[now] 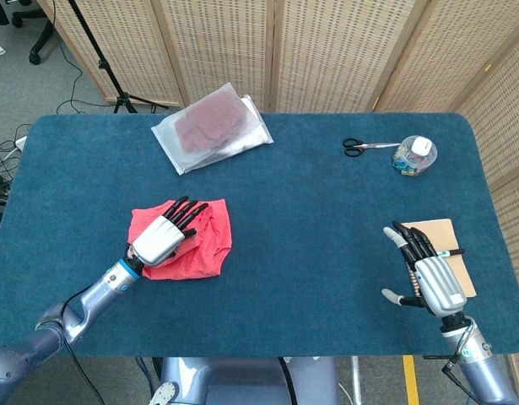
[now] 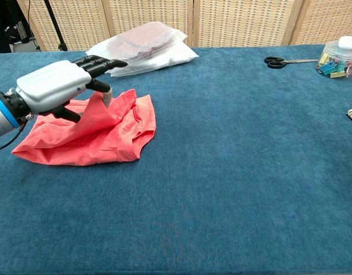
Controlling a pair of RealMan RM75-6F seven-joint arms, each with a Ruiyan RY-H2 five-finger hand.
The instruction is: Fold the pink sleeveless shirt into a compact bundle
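The pink sleeveless shirt point(image 1: 210, 246) point(image 2: 110, 137) lies crumpled on the blue table, left of centre. My left hand point(image 1: 162, 238) point(image 2: 56, 86) hovers over it. Its thumb and a finger pinch a fold of the cloth, which is lifted off the pile, while the other fingers point out towards the far right. My right hand point(image 1: 429, 272) hovers open and holds nothing at the table's right front, far from the shirt. It shows only in the head view.
A clear bag with a dark red garment point(image 1: 213, 126) point(image 2: 142, 47) lies behind the shirt. Scissors point(image 1: 364, 147) point(image 2: 281, 60) and a tub of clips point(image 1: 414, 155) point(image 2: 339, 57) sit at the far right. A brown notebook point(image 1: 451, 245) lies beside my right hand.
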